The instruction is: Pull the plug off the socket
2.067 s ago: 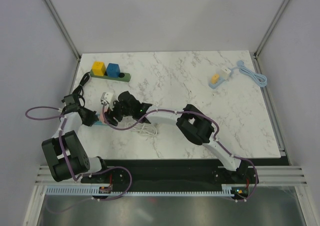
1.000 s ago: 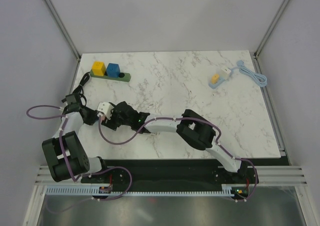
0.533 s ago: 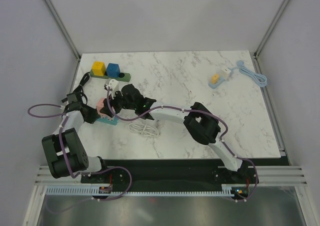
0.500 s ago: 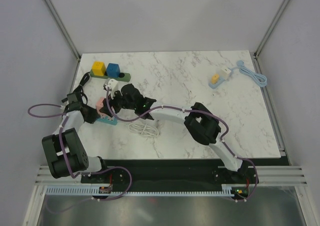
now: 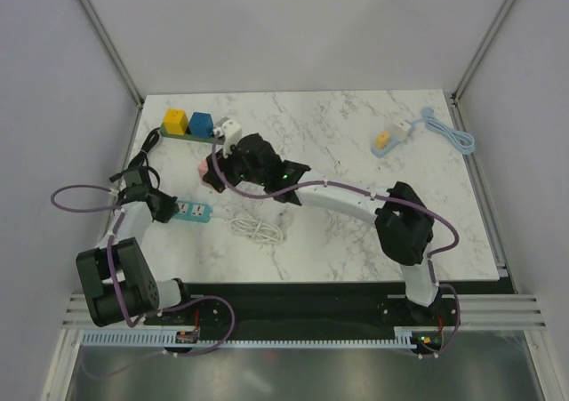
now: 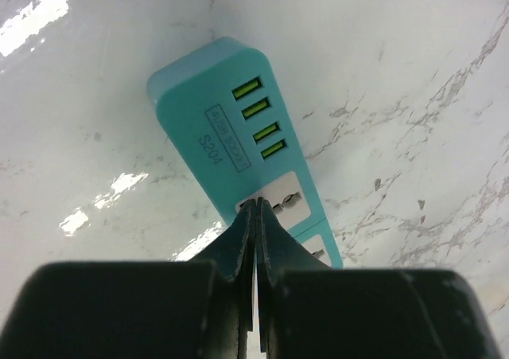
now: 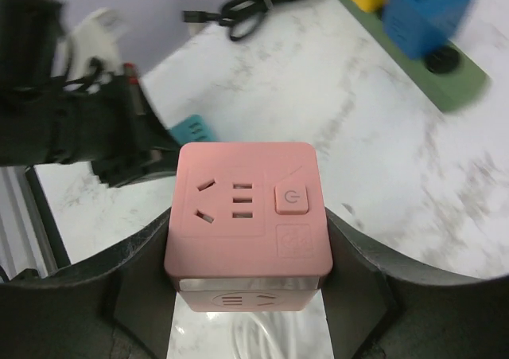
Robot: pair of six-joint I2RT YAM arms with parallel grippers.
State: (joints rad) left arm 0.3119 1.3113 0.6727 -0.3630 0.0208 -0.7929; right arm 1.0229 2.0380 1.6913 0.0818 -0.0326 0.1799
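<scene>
A pink cube plug with a power button sits between my right gripper's fingers, which are shut on its sides. In the top view the right gripper holds the pink cube in the air, apart from the teal power strip, with a white block at its far side. My left gripper is shut, with its tips pressed down on the teal strip at one of its sockets. The teal strip's end also shows in the right wrist view.
A green power strip carrying a yellow cube and a blue cube lies at the far left. A coiled white cable lies near the teal strip. A yellow plug with a light blue cable lies far right.
My right gripper has risen and moved forward and to the right with the pink cube, off the teal strip. The teal strip stays flat under my left gripper.
</scene>
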